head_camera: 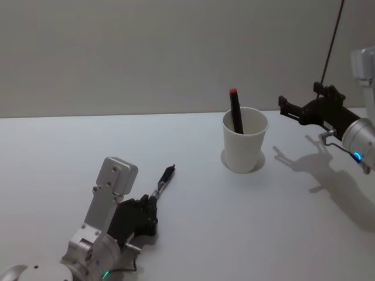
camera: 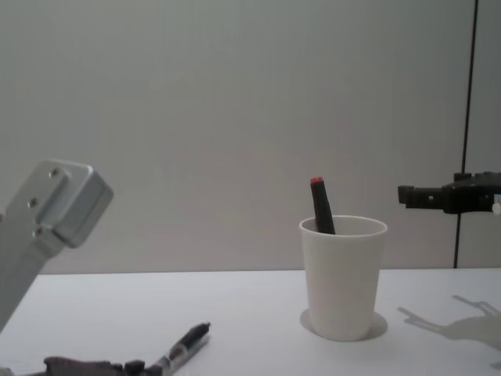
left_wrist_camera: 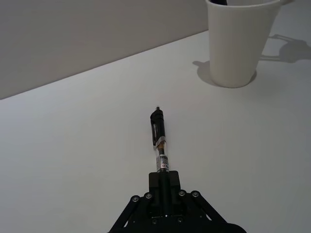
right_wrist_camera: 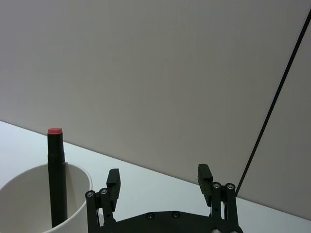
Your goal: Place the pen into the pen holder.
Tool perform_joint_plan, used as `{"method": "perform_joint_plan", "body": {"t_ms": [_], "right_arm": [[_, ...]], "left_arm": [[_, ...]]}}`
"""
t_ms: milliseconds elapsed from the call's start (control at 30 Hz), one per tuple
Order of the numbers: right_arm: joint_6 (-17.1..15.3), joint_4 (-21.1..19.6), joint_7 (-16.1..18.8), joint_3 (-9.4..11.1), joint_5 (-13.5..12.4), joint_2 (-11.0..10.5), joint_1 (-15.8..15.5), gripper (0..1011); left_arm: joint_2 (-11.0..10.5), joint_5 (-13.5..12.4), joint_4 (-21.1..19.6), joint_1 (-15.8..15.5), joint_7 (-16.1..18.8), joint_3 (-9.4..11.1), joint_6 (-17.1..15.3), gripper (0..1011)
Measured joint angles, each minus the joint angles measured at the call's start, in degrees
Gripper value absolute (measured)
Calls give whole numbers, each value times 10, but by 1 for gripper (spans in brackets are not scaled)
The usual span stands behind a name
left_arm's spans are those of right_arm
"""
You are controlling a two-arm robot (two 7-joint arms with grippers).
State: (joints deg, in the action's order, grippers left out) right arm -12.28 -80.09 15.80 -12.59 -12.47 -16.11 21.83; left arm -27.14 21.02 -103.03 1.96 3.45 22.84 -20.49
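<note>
Two black pincers show. The left pincer (head_camera: pixel 153 199), low by the white table (head_camera: pixel 234 234), clamps one end of a black, clear-barrelled pen (head_camera: pixel 165 177) pointing toward a plain white paper cup (head_camera: pixel 243 146). The right pincer (head_camera: pixel 282 106) hangs wide open and empty beside that cup, where a black red-capped pen (head_camera: pixel 235 111) stands.

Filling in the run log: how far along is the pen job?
Done: a red-capped pen stands in the cup. In hand: the left claw is shut on a black pen, low at the table, short of the cup. Left: lift it and drop it in the cup. The right claw is open and empty, raised to the cup's right.
</note>
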Motion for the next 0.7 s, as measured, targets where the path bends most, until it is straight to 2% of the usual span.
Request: {"method": "perform_joint_plan", "body": {"t_ms": [333,700], "right_arm": [[0,0,0,0,0,0,0,1002],[0,0,0,0,0,0,0,1002]], "left_arm": [[-6,-20,-17,7,14,-6,44,123],[-10,-45,-33,11,22,-14,119,123]]}}
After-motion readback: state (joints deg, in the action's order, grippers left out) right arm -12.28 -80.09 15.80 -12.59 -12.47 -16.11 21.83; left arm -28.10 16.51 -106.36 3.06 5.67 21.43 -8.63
